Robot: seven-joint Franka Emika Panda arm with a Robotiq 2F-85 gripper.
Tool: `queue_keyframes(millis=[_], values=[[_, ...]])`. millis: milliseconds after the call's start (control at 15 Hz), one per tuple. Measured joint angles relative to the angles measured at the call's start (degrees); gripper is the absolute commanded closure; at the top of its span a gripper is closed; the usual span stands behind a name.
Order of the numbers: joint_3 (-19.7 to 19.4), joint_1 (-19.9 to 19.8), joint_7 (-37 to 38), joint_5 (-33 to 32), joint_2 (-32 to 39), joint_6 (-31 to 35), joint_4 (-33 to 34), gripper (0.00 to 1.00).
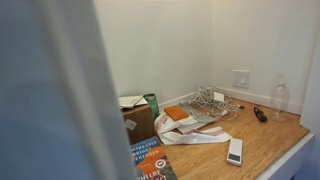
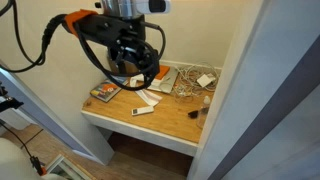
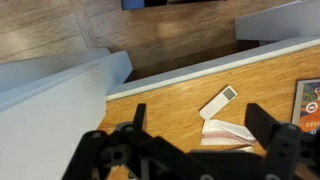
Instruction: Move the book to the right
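Hovering wide open and empty, the gripper [image 3: 198,128] should move sideways before dropping onto the book [image 1: 149,159], avoiding the remote [image 3: 218,102].

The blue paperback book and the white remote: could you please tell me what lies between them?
Nothing: only bare wooden tabletop separates the blue-and-orange paperback book from the white rectangular remote, as the wrist view shows.

The arm [image 2: 80,20] has an orange part and a black cable [image 2: 43,45] looping off it. The gripper [image 2: 133,72] is black, with chunky fingers [image 3: 265,125].
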Motion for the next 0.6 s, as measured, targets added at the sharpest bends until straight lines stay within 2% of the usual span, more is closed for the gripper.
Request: queue_keyframes(millis=[600], values=[[0.0,0.0,0.0,0.0,0.0,0.0,0.0,0.00]])
